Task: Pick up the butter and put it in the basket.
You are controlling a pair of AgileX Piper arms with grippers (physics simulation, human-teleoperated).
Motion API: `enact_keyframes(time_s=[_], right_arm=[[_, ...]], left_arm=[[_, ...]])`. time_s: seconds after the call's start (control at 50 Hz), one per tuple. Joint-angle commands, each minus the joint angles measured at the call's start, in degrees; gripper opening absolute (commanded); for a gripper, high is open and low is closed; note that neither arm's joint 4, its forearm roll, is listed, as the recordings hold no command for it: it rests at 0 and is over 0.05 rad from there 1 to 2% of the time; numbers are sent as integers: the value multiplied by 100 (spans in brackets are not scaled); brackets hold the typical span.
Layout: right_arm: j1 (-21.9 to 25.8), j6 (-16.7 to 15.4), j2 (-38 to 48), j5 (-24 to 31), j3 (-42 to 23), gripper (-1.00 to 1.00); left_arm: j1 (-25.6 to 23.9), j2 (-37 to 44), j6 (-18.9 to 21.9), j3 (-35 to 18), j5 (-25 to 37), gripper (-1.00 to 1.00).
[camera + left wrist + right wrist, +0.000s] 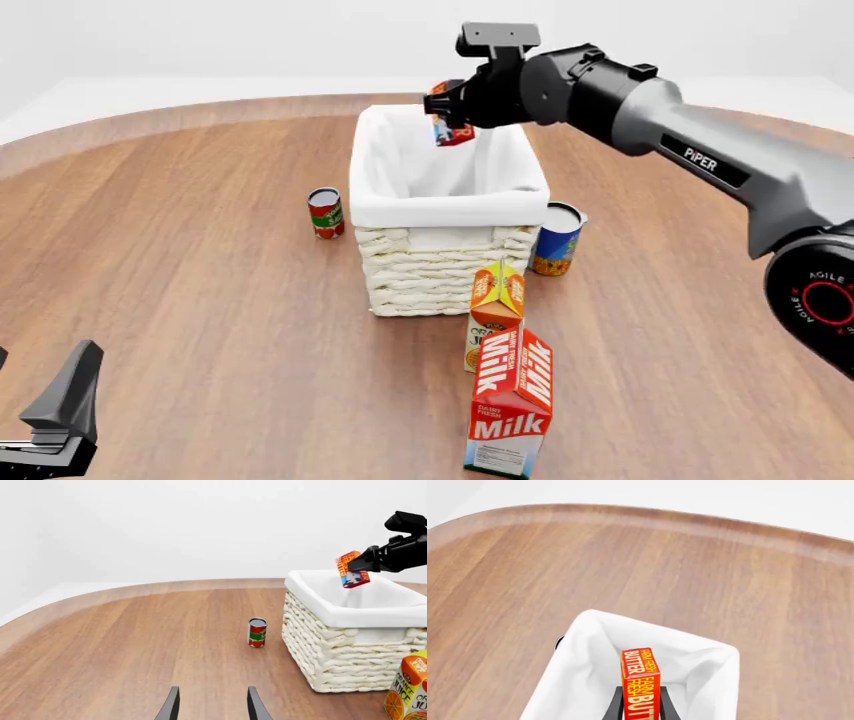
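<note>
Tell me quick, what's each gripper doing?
Left gripper: open, holding nothing.
Right gripper: closed on the butter, above the basket.

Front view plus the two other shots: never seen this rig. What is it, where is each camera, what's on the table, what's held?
It is a simulator render of two robot arms at a round wooden table. The front view looks down from behind the arms; the other two cameras ride each wrist.

The right claw is shut on the small red-and-orange butter box, held above the cream-white wicker basket.

The left claw is open and holds nothing.

On the table: a red-and-green can, a blue-and-orange can, an orange juice carton and a red-and-white milk carton.
</note>
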Motion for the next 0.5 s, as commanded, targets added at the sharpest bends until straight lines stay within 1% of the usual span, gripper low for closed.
enact_keyframes(time_s=[0.02,0.08,0.1,0.26,0.5], right_arm=[[-29,99,59,-182,48,-100],[-55,62,125,-145,-29,-100],[-25,104,99,-142,-33,-100],[38,91,159,-295,158,-100],[-1,114,332,-328,85,-100]], left_arm=[[0,0,0,0,0,100],[0,0,0,0,0,100],[0,0,0,0,0,100],[0,0,0,0,0,100],[0,0,0,0,0,100]])
